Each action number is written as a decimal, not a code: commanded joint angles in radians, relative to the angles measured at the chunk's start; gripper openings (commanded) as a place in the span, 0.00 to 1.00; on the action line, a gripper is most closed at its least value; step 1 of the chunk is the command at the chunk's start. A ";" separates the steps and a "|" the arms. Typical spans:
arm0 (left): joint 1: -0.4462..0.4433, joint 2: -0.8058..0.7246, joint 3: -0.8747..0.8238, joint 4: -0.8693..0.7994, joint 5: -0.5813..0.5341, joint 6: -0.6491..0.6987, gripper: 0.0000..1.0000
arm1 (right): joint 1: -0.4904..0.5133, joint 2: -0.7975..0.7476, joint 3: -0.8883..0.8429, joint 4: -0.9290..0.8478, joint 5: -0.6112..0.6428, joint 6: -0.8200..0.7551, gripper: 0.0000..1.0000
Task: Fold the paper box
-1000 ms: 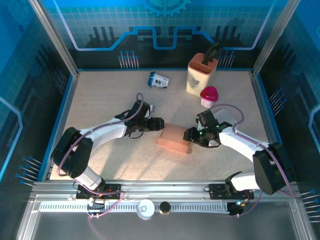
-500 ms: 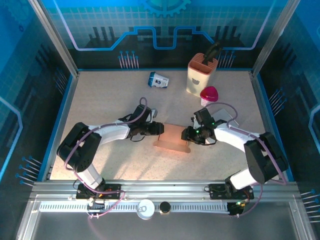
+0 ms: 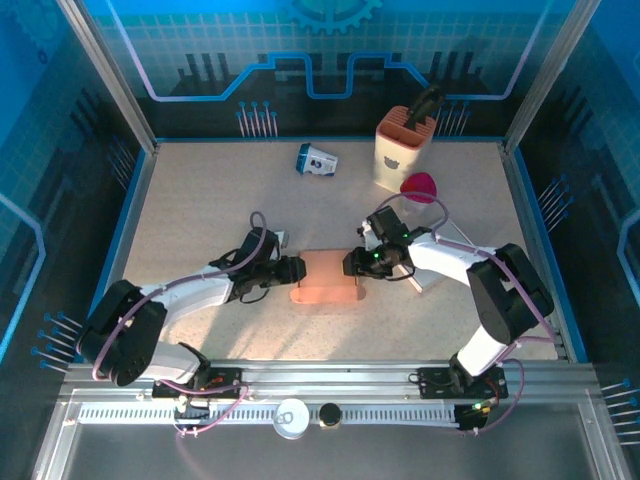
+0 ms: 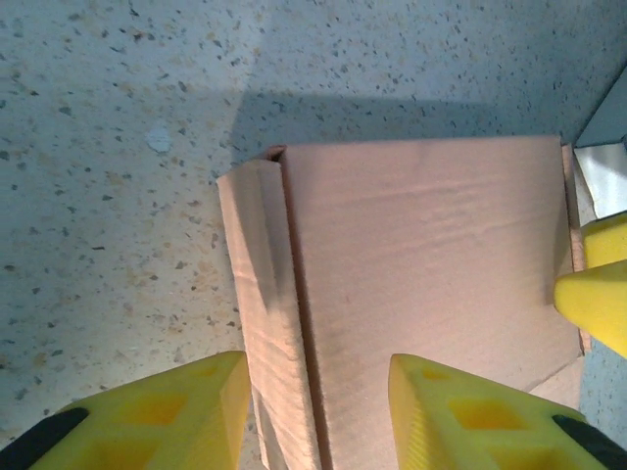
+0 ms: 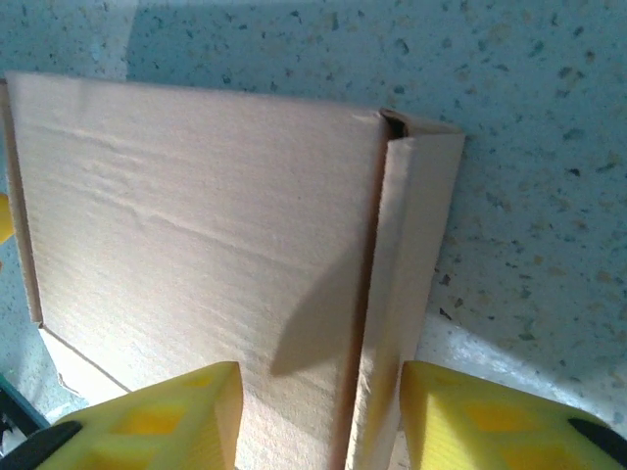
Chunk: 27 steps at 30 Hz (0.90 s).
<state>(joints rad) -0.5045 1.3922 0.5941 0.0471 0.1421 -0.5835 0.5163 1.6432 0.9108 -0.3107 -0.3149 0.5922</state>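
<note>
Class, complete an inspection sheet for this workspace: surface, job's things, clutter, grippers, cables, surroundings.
Surface: speckled beige tabletop, no spills seen.
Job's things: paper box lying flat mid-table, with a folded flap at each end.
Clutter: blue-white carton, cream holder with a dark tool, and pink-lidded cup, all behind the box.
Grippers: left gripper and right gripper open, each straddling one end of the box.
Cables: purple cables loop off both arms, not touching the box.
Surroundings: blue-lit walls, metal frame; nothing seen intruding.
</note>
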 commanded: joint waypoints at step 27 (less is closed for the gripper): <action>0.084 0.132 -0.108 0.292 0.148 -0.101 0.25 | -0.077 0.102 -0.077 0.278 -0.361 0.004 0.76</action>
<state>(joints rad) -0.4416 1.4975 0.5331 0.2829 0.2707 -0.6559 0.4240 1.7428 0.8684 -0.1234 -0.5629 0.5713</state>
